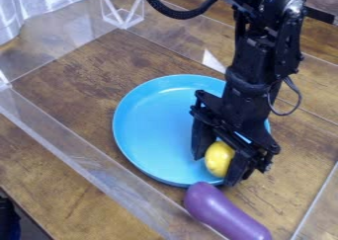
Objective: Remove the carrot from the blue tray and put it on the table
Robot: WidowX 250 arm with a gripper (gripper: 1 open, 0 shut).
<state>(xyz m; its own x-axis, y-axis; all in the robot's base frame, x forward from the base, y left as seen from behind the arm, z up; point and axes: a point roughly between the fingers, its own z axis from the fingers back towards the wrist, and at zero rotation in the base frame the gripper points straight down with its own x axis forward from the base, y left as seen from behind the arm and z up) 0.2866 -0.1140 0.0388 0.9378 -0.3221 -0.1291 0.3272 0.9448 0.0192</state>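
A glossy purple eggplant (pixel 226 213) lies on the wood-plank table (pixel 93 96) just outside the near rim of the blue tray (pixel 152 130), almost touching that rim and close below the gripper, so it crowds the side of the tray toward the camera. Clear acrylic walls (pixel 79 175) border the table, one running along the near left edge and another rising at the back left corner, where a pale folded object (pixel 123 9) sits behind the panel, too blurred to name. The black robot arm (pixel 264 46) comes in from the top right and descends over the right part of the tray, hiding the tray's far right rim and a stretch of table behind it. The gripper (pixel 220 163) points straight down into the tray near its lower right edge, and its dark fingers (pixel 201 155) are clamped on the carrot (pixel 216 161), a small yellow roundish toy seen between them with one finger on either side. The carrot sits low inside the tray, at or just above its floor; whether it rests on the floor cannot be told
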